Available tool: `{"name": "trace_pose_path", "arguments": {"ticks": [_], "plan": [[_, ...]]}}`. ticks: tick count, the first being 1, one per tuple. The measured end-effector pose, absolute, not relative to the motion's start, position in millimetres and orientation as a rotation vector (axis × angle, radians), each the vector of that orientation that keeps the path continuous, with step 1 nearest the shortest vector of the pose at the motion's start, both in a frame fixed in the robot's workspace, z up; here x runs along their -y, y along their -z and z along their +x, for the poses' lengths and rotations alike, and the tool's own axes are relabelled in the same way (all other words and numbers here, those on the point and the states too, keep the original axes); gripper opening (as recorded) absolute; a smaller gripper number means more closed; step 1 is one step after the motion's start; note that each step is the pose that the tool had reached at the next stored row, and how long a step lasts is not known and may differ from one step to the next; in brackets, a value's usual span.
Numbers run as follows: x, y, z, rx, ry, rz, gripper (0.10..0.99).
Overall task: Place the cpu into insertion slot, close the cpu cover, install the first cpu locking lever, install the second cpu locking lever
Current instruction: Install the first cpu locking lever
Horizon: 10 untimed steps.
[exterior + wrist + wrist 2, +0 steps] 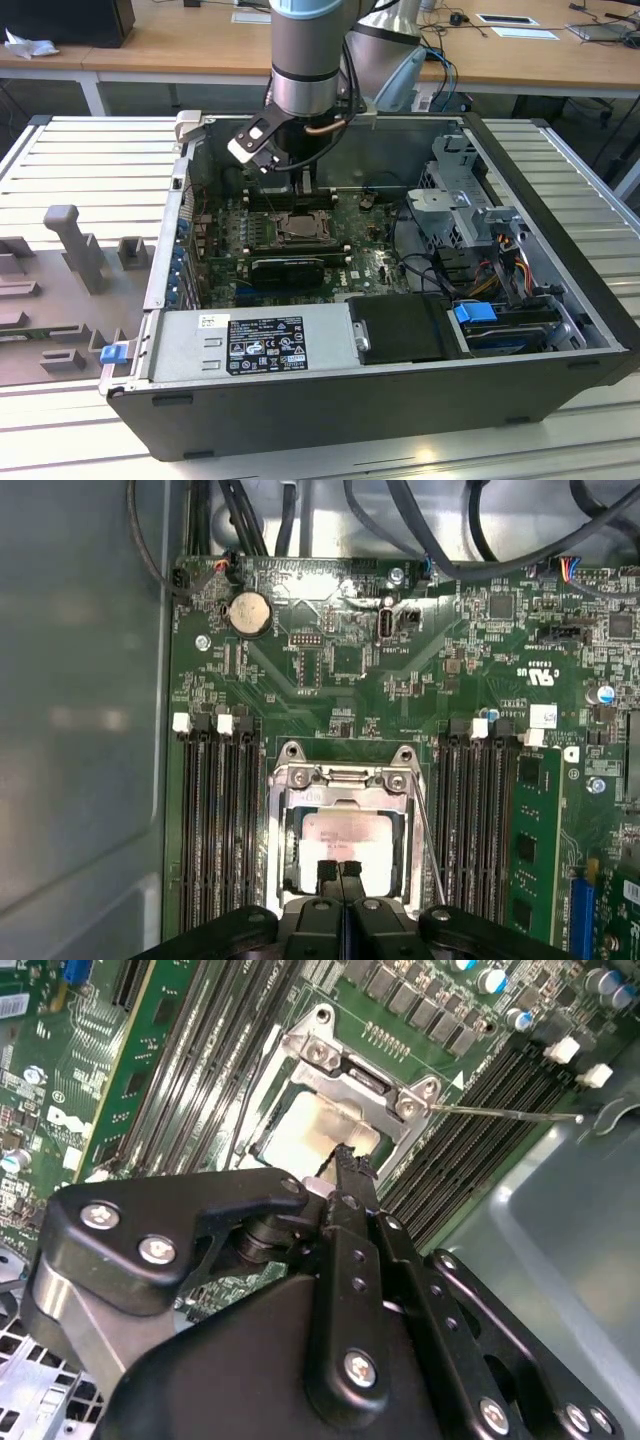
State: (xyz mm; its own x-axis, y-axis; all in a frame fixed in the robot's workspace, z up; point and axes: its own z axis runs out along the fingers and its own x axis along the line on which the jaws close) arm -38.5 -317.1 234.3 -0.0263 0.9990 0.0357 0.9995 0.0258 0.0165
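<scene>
First wrist view puts the task about halfway: the chip [345, 835] already lies flat in the socket [293, 850] directly beneath the gripper [340, 870], whose fingers are pressed together on nothing, and the cover [345, 796] looks folded down around it. Locking appears unfinished, since the lever [428, 840] stands away from the socket's side, just beside the fingertips; whether a second one is latched I cannot tell. I count one chip, one socket, one cover, one clear lever, and two banks of memory slots [215, 820], one to either side of the gripper.
</scene>
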Motion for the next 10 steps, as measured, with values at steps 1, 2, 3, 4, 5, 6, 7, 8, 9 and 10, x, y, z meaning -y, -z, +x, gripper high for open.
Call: {"name": "trace_pose_path", "arguments": {"ticks": [1, 2, 3, 4, 5, 6, 7, 8, 9, 10], "plan": [[317, -234, -39, 2.240, 0.058, -2.182, 0.106], [317, -237, -39, 2.240, 0.058, -2.182, 0.106], [317, -240, -39, 2.240, 0.057, -2.182, 0.106], [317, -241, -39, 2.240, 0.057, -2.182, 0.106], [317, -245, -39, 2.241, 0.054, -2.184, 0.106], [317, -248, -39, 2.243, 0.051, -2.185, 0.106], [317, -250, -39, 2.243, 0.050, -2.186, 0.106], [317, -253, -39, 2.244, 0.048, -2.186, 0.106], [317, -259, -39, 2.245, 0.046, -2.188, 0.106], [317, -265, -39, 2.246, 0.044, -2.188, 0.106]]}}
